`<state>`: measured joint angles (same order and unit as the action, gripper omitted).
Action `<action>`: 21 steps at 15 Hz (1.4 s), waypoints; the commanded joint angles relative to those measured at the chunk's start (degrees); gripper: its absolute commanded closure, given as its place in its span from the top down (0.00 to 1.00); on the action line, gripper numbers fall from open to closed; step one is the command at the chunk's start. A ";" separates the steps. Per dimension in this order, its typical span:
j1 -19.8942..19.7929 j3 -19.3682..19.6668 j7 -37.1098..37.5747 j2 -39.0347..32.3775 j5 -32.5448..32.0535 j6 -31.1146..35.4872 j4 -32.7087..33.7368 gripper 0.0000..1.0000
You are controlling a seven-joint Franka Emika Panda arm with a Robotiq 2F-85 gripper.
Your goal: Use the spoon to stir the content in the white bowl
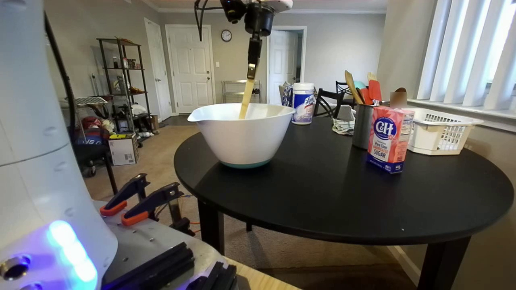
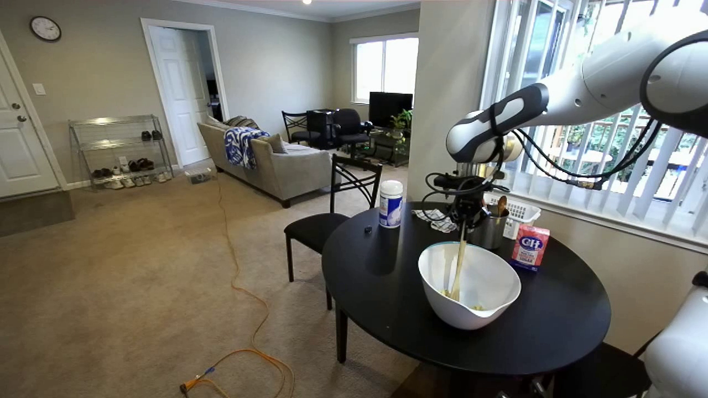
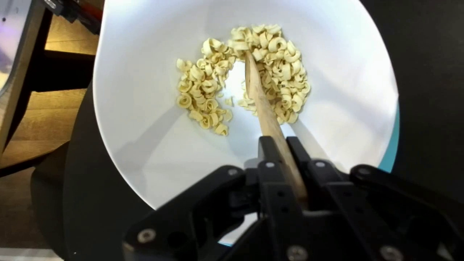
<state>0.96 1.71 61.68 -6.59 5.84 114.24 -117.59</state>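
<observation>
Your black two-fingered gripper (image 3: 280,143) is clamped tight on the upper handle of the long, slim, pale tan wooden spoon (image 3: 266,116), its fingers (image 3: 270,174) one on each side and parted only by the handle's thickness. You have the spoon reaching down into the large, wide, plain white mixing bowl (image 1: 246,141), leaning a little off upright; in an exterior view its lower part is hidden behind the bowl's near wall. In the wrist view you see its broad end down at the small, curled, pale yellow pieces (image 3: 286,72), near where their two heaps meet. The pieces lie in a rough horseshoe, a smaller heap on the left and a fuller one on the right, with the bowl's white floor showing between. In an exterior view, the bowl stands upright on its teal base (image 1: 246,165) at the left of the round black table (image 1: 342,201), with a white-and-blue plastic canister (image 1: 303,104) farther back to its right. Well apart at the right, you have a pink, white and blue cardboard sugar box (image 1: 389,141); behind it are a grey metal utensil holder (image 1: 361,129) with wooden and red utensils (image 1: 375,90), a white plastic basket (image 1: 433,141) to the right and a patterned cloth (image 1: 343,127) to the holder's left.
</observation>
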 commanded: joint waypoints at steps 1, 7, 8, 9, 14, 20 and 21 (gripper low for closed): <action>-0.38 0.08 0.10 0.29 2.82 4.73 -0.35 0.03; -0.15 0.63 0.52 0.37 0.45 10.66 -1.39 0.03; -0.18 0.71 -0.06 0.28 -0.14 10.10 -1.36 0.03; -0.21 0.78 -0.13 0.23 -0.63 9.77 -1.35 0.03; -0.49 1.31 -1.14 0.23 -3.80 7.75 -1.53 0.03; -0.43 1.67 -1.44 0.20 -7.83 4.26 -1.11 0.03; -0.39 1.66 -1.56 0.16 -8.52 3.37 -0.95 0.03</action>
<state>0.91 3.29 61.69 -6.79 -0.12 120.65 -117.78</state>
